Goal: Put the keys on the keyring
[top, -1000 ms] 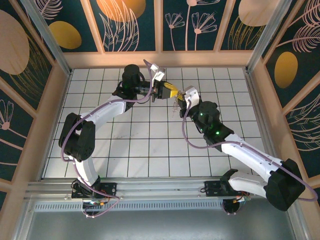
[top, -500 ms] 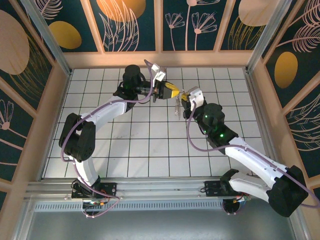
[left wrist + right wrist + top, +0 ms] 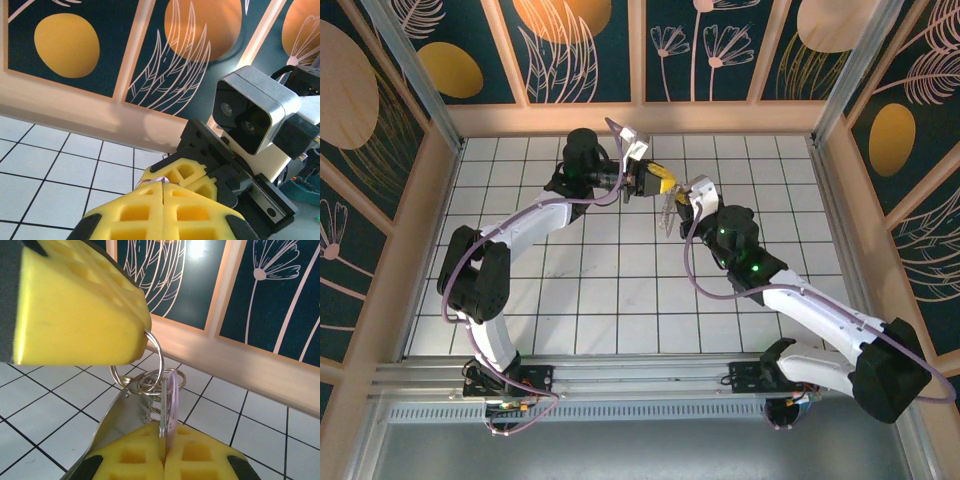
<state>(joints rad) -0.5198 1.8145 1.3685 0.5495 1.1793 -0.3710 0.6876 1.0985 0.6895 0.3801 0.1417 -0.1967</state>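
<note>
No readable text, no labels or brand marks, no numbers or signs legible anywhere

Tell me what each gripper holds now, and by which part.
The left gripper pinches the keyring by its rim. The right gripper clamps the key, edge-on, by its lower part.

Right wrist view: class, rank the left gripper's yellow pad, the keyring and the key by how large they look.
Largest: the left gripper's yellow pad, though nearness inflates it.
Then the keyring.
Smallest: the key, but it is edge-on and partly clamped, so that rank is unsure.
</note>
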